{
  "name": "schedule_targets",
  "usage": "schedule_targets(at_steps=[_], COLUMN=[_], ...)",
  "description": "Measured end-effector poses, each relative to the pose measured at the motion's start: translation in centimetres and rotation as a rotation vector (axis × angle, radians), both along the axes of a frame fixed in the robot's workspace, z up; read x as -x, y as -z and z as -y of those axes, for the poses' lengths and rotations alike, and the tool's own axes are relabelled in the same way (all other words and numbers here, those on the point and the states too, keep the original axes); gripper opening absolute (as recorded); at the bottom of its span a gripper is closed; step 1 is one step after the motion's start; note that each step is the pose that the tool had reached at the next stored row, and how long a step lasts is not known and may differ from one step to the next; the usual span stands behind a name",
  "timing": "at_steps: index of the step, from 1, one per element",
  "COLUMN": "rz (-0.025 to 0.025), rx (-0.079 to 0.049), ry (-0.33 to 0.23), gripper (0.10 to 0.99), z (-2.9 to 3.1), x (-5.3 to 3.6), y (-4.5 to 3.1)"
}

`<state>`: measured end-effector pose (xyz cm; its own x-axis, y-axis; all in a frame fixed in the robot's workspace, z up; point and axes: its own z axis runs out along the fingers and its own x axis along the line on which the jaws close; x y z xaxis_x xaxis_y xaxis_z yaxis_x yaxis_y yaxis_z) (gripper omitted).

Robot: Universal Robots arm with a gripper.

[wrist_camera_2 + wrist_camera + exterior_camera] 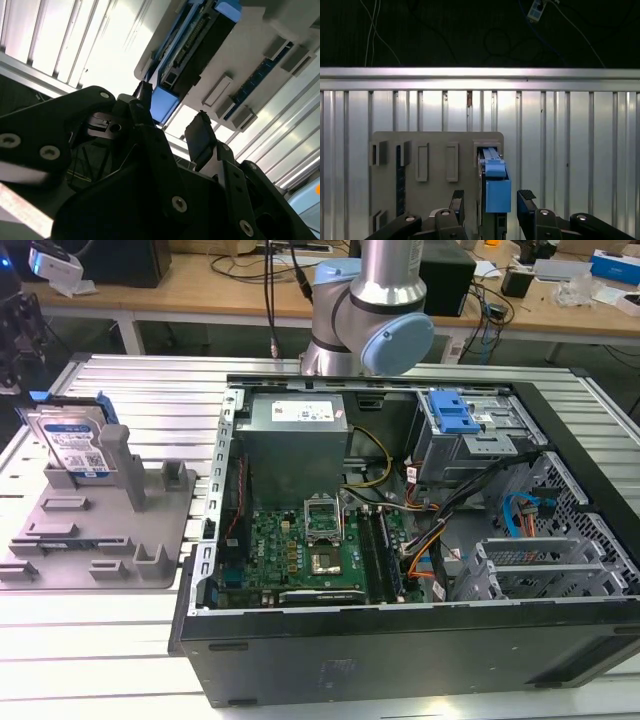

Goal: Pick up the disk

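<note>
Ribbed metal table, grey tray holding upright disk, pincer apart near disk's blue end.

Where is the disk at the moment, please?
The disk stands on edge in the grey fixture tray at the exterior view's left, beside the open computer case.

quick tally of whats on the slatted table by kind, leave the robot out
disk: 1
grey fixture tray: 1
open computer case: 1
total: 3
</note>
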<state>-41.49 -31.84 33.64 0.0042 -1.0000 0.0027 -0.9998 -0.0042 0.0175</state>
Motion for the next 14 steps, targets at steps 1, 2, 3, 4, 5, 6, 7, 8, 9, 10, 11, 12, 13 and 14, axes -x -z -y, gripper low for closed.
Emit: schedule_targets(at_steps=[1, 2, 3, 4, 5, 6, 7, 8, 9, 10, 11, 12, 13, 14], rz=[-0.0001, 0.0, -0.0001, 0.0, -0.0001, 0.0, 0.0, 0.0, 0.0, -0.0001, 0.0, -0.0001, 0.0, -0.0001], rx=[0.0, 0.0, 0.0, 0.0, 0.0, 0.0, 0.0, 0.0, 0.0, 0.0, 0.0, 0.0, 0.0, 0.0], ry=[0.0, 0.0, 0.0, 0.0, 0.0, 0.0, 0.0, 0.0, 0.0, 0.0, 0.0, 0.0, 0.0, 0.0], gripper=[0.541, 0.541, 0.541, 0.541, 0.541, 0.541, 0.541, 0.541, 0.541, 0.541, 0.541, 0.541, 0.541, 0.541], z=[0.0, 0.0, 0.0, 0.0, 0.0, -0.01, -0.02, -0.03, -0.05, -0.07, -0.08, -0.08, -0.09, -0.09], x=[0.0, 0.0, 0.0, 0.0, 0.0, 0.0, 0.0, 0.0, 0.0, 0.0, 0.0, 0.0, 0.0, 0.01], y=[0.06, 0.13, 0.22, 0.28, 0.32, 0.41, 0.55, 0.63, 0.73, 0.86, 1.01, 1.1, 1.22, 1.33])
